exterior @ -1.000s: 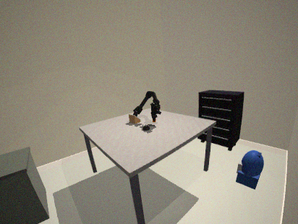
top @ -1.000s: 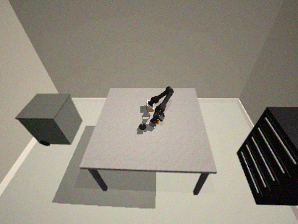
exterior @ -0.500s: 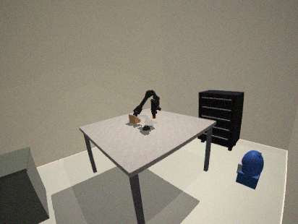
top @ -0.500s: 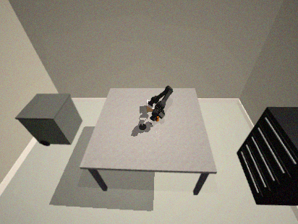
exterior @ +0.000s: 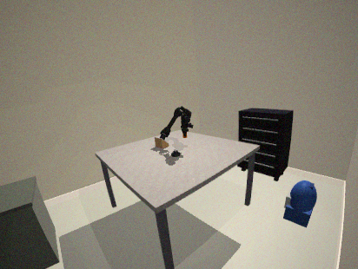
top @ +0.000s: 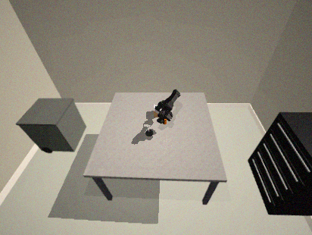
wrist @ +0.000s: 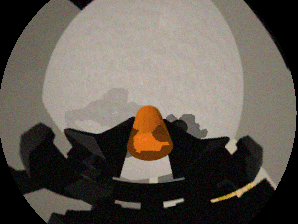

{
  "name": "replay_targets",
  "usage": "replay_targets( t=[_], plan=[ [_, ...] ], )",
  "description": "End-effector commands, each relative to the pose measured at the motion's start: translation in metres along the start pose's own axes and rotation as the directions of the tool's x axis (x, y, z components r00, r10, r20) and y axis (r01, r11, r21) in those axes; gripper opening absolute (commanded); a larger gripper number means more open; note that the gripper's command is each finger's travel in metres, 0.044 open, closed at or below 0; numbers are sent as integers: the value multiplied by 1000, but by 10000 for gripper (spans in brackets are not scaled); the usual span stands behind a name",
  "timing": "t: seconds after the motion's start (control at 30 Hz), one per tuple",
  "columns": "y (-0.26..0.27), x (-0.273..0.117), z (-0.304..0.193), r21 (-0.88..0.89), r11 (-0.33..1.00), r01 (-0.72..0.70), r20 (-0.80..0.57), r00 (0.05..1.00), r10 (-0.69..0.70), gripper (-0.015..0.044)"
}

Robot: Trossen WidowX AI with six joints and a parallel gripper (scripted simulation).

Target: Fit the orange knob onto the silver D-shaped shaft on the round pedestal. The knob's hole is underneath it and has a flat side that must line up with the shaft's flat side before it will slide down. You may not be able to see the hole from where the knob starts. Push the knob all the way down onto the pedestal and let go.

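The orange knob [top: 165, 122] [wrist: 148, 120] is pinched between the two black fingertips, held above the table. My gripper [top: 164, 120] [exterior: 185, 134] [wrist: 148, 120] is shut on it. In the wrist view the knob's narrower end points up the picture and its wide end faces the camera; its hole is not visible. The dark round pedestal [top: 149, 133] [exterior: 175, 154] stands apart from the knob, to its left and nearer the front in the top view. The silver shaft is too small to make out, and its flat side cannot be told.
A brown wedge-like block [top: 155, 114] [exterior: 161, 142] lies on the table [top: 182, 159] [exterior: 200, 173] close to the arm's base. Shadows of the arm fall around the pedestal. A grey cabinet, a black drawer unit and a blue object stand on the floor, away from the arm.
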State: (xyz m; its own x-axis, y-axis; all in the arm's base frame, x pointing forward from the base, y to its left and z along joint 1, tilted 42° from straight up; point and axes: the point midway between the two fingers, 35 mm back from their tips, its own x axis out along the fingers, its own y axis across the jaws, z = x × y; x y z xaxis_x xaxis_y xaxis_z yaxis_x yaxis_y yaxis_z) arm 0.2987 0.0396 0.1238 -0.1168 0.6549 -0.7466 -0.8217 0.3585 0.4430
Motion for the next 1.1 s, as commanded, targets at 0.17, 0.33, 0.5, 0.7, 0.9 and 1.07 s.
replay_targets(
  t=[0.17, 0.33, 0.5, 0.7, 0.9, 1.07],
  plan=[
    [-7, -8, -3, -2, 1000, 10, 0, 1000, -10, 0],
    [-21, -5, -9, 6, 1000, 15, 2, 1000, -15, 0],
    [-34, -1, -17, 5, 1000, 16, 1, 1000, -16, 0],
    [-50, 3, -27, 4, 1000, 17, -1, 1000, -17, 0],
    [-65, 8, -37, 2, 1000, 18, -2, 1000, -18, 0],
    [-77, 12, -47, 2, 1000, 19, -2, 1000, -19, 0]
  ],
)
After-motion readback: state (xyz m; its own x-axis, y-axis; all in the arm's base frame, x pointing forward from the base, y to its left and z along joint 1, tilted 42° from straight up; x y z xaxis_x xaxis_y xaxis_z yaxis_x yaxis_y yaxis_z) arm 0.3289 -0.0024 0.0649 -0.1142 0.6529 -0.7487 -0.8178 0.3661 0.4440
